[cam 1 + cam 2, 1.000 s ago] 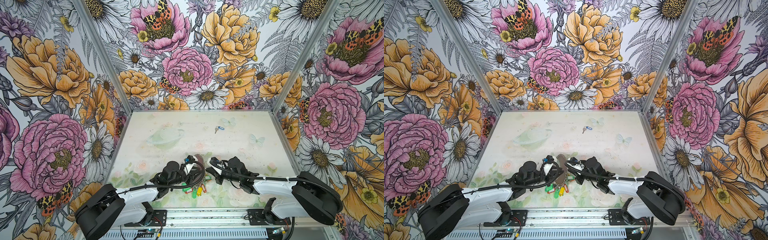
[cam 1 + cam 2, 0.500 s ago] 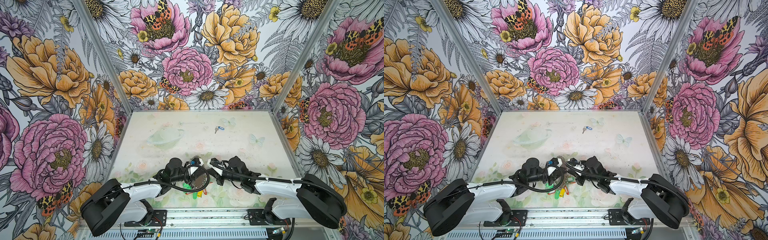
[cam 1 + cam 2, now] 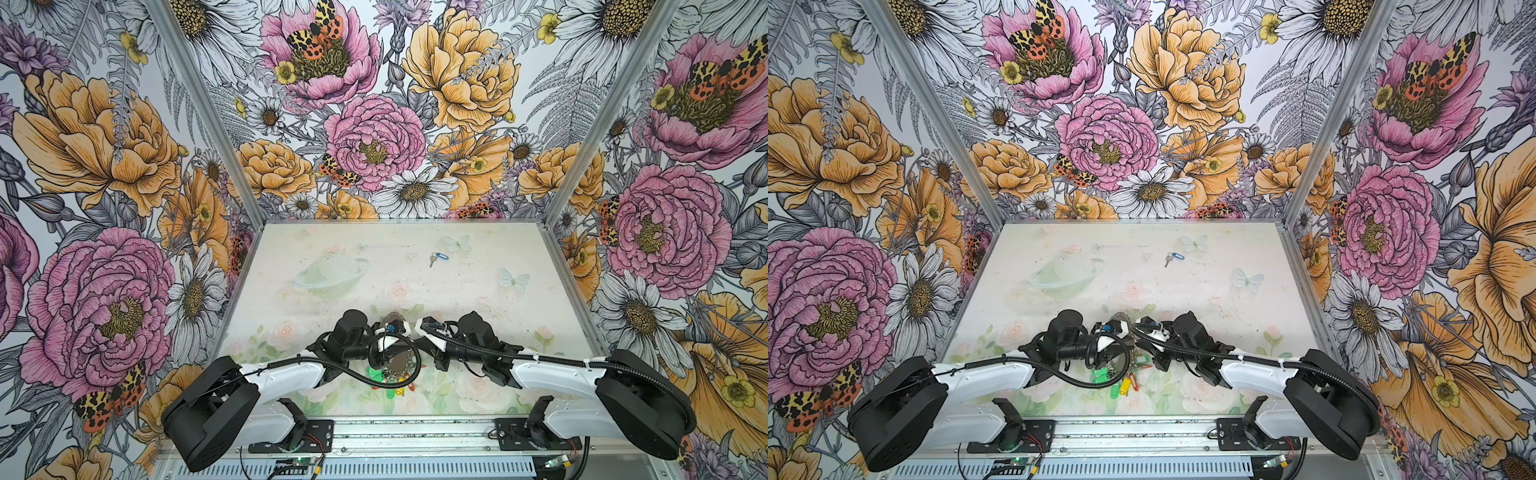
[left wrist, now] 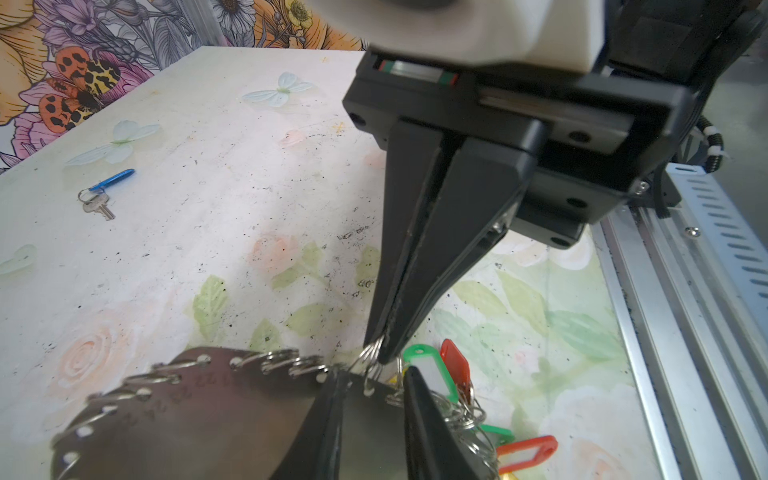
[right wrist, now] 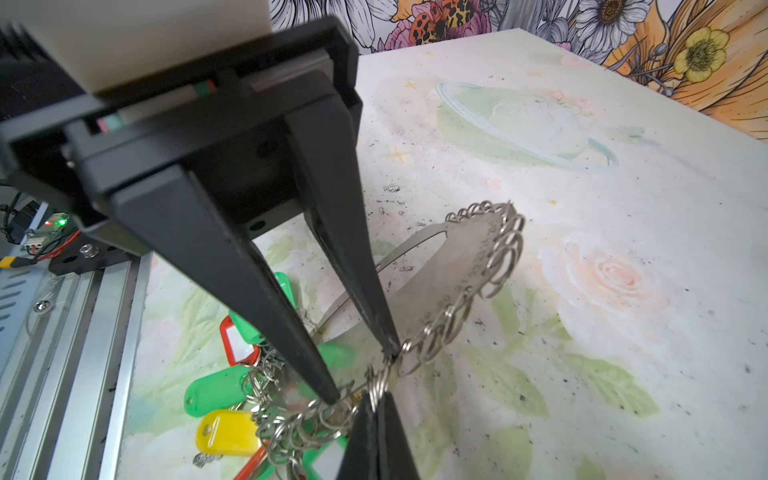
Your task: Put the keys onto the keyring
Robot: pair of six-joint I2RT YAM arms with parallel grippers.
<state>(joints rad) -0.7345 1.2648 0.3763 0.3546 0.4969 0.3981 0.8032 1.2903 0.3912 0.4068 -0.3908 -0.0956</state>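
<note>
Find the right claw (image 4: pixel 380 351) clamped shut on one small wire ring (image 5: pixel 379 386) at the rim of the keyring (image 5: pixel 449 266), most likely to draw that ring clear of its neighbours and hold it ready as the threading point. Find the left claw (image 5: pixel 361 374) meeting it from the opposite side, jaws partway apart astride the end of the brownish band nearest both claws, presumably to steady the plate against that pull. Cannot tell whether those jaws truly clamp the band or only bracket it, with the tips buried among rings. See the keyring tilted rather than flat on the desk (image 3: pixel 374 270), its claw-side end over the bunch of coloured-tag keys (image 5: pixel 232 399). Spot the keys (image 3: pixel 438 258), the silvery one with the blue tag, lying alone toward the back of the desk, right of middle, well apart from both claws and touched by neither. Judge threading not yet begun: expect to need one claw freed to fetch the blue-tagged key while keeping the chosen ring presented.
</note>
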